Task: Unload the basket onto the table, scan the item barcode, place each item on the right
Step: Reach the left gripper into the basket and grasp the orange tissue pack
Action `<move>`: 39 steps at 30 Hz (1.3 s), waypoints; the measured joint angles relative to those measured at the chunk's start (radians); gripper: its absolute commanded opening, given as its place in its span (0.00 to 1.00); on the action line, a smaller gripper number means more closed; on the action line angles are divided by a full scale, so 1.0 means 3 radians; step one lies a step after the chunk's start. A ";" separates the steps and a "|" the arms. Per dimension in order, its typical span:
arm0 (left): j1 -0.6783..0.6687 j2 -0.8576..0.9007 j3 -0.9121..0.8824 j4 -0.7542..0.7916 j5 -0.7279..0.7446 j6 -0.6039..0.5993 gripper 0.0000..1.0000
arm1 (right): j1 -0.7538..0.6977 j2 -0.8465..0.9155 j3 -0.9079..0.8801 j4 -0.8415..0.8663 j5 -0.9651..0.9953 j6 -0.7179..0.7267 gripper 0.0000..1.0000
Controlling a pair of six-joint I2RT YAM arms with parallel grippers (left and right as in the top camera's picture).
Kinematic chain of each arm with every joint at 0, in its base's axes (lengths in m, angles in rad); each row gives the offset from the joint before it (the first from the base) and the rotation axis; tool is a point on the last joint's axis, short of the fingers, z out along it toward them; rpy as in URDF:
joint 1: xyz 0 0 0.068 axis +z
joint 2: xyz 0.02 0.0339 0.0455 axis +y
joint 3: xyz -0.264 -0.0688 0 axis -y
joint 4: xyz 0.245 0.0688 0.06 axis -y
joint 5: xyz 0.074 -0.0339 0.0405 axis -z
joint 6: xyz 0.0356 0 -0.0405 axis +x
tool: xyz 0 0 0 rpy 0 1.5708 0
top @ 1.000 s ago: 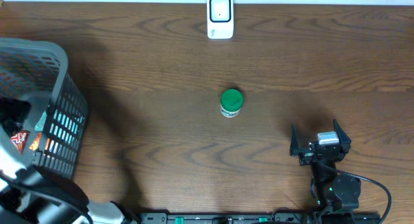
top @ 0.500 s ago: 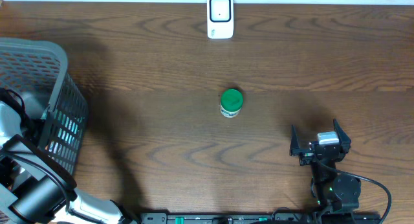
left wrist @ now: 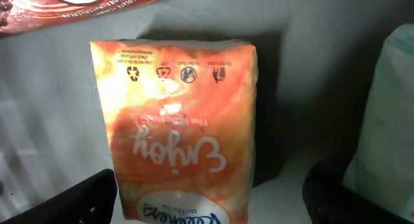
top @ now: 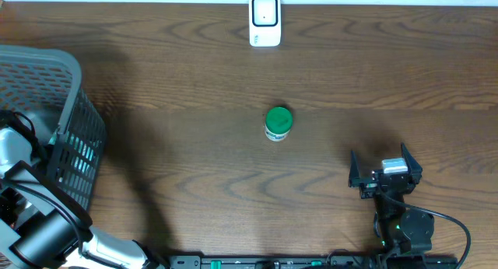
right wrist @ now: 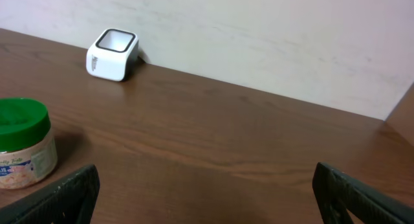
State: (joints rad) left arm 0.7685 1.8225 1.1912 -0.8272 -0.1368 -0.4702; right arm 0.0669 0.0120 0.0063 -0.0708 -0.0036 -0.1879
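An orange tissue pack (left wrist: 181, 133) with white and blue lettering lies flat on the grey basket floor and fills the left wrist view. My left gripper (left wrist: 210, 201) is open, its dark fingers (left wrist: 77, 201) standing on either side of the pack's near end. From overhead, the left arm (top: 35, 222) shows, reaching down into the grey basket (top: 74, 90). The white scanner (top: 264, 20) stands at the table's far edge, also seen as the scanner (right wrist: 111, 54). My right gripper (top: 379, 155) rests open near the front right, and nothing lies between the fingers of the right gripper (right wrist: 207, 198).
A green-lidded jar (top: 278, 123) stands mid-table, and the same jar (right wrist: 22, 143) shows left of the right gripper. In the basket, a red-brown wrapper (left wrist: 77, 7) lies beyond the pack and a pale packet (left wrist: 388, 120) to its right.
The left arm has gone further down into the basket, covering the contents that showed a second ago. The right arm and the jar have not moved.
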 measured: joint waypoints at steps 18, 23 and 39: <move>0.0309 0.0013 -0.0013 0.0126 0.0014 -0.0028 0.89 | 0.0000 0.0000 0.0000 0.0000 0.0000 0.0000 0.99; 0.0312 0.0013 -0.0064 0.0286 0.0098 -0.0093 0.69 | 0.0000 0.0000 0.0000 0.0000 0.0000 0.0000 0.99; 0.0313 0.0151 0.0263 -0.0446 0.0135 -0.0090 0.46 | 0.0000 0.0000 0.0000 0.0001 0.0000 0.0000 0.99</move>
State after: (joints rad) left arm 0.8623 1.8679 1.2701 -0.9611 -0.0963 -0.4973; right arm 0.0669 0.0120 0.0063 -0.0704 -0.0036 -0.1879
